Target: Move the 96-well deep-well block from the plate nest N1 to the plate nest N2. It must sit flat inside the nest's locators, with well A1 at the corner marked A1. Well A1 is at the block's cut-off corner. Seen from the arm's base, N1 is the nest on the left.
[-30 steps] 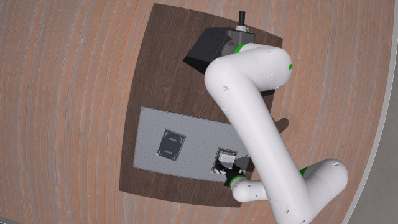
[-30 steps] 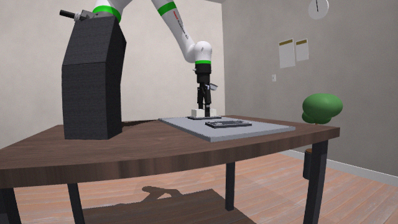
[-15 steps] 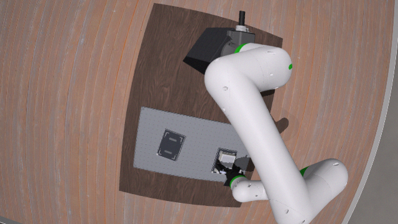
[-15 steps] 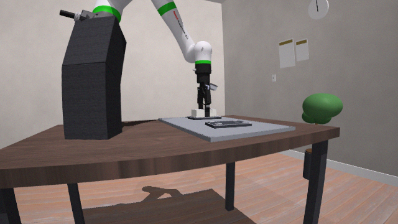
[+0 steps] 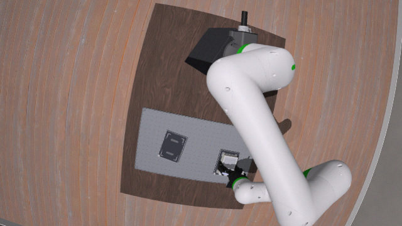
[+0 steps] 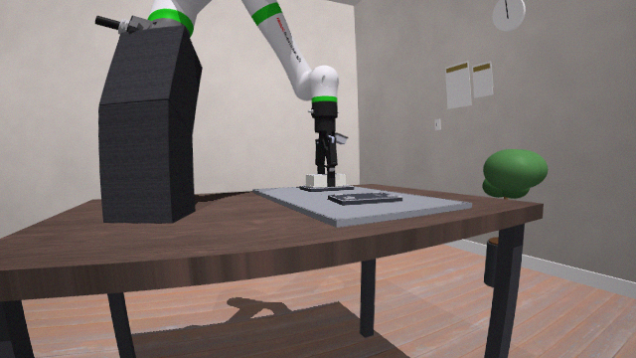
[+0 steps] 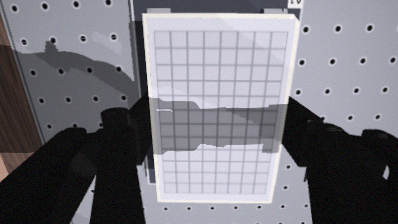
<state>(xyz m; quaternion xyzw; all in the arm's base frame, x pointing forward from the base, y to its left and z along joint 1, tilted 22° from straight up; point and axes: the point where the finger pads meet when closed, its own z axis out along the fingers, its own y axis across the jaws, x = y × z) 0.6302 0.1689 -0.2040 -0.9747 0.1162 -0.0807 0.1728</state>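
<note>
While the arm reaches straight down from its white wrist, the gripper (image 7: 217, 132) is clamped on the deep-well block (image 7: 220, 65) — its black fingers press against the block's two long sides, about midway along them. Directly beneath the gripper, the block sits in nest N1 (image 5: 220, 161), whose dark frame shows at the block's far end in the wrist view. Both rest on the grey perforated plate (image 5: 201, 138). Off to one side of the gripper, well apart on the same plate, lies nest N2 (image 5: 173, 146) — a dark rectangle with pale corner locators. Behind the gripper stands the arm's black pedestal (image 6: 144, 129) on the wooden table (image 6: 199, 234).
</note>
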